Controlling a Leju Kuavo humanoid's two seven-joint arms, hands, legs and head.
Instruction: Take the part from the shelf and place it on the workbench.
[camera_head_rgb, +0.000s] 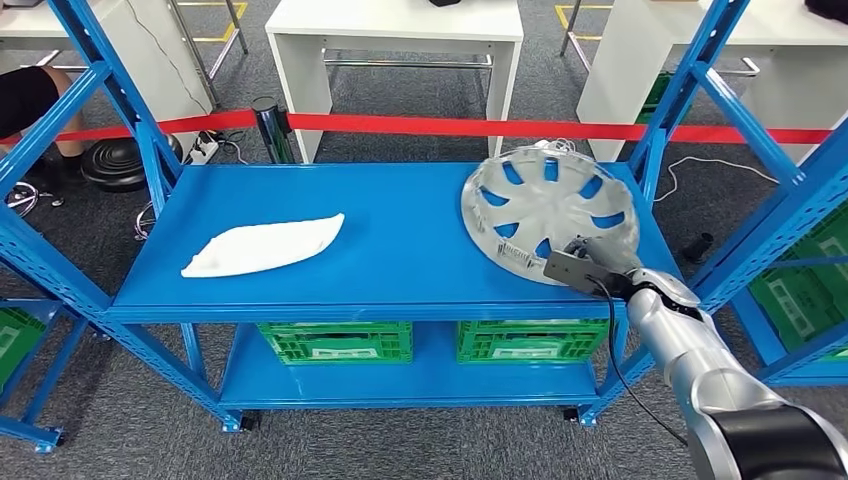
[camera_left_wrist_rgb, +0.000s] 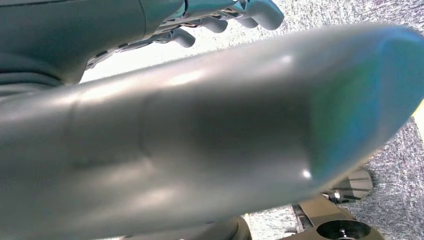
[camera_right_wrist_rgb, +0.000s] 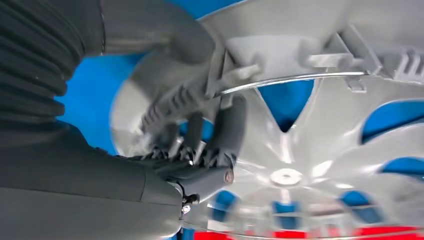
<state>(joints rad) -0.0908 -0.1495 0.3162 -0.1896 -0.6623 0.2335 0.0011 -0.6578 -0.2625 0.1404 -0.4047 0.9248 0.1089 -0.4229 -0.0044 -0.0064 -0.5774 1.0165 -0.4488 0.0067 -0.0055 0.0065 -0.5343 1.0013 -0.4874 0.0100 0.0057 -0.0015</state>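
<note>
Now right hand (camera_right_wrist_rgb: 200, 145) grips the hubcap (camera_head_rgb: 548, 215) rim (near edge) on shelf (camera_head_rgb: 400, 270).

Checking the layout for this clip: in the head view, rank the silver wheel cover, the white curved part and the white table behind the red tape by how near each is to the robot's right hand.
1. Wheel cover: right end of the blue shelf, its rim in the right hand.
2. White curved part: left half of the same shelf.
3. White table: behind the red tape, on the floor beyond.

right hand (camera_head_rgb: 600, 262) fingers gripping hubcap (camera_head_rgb: 548, 205) rim
</note>
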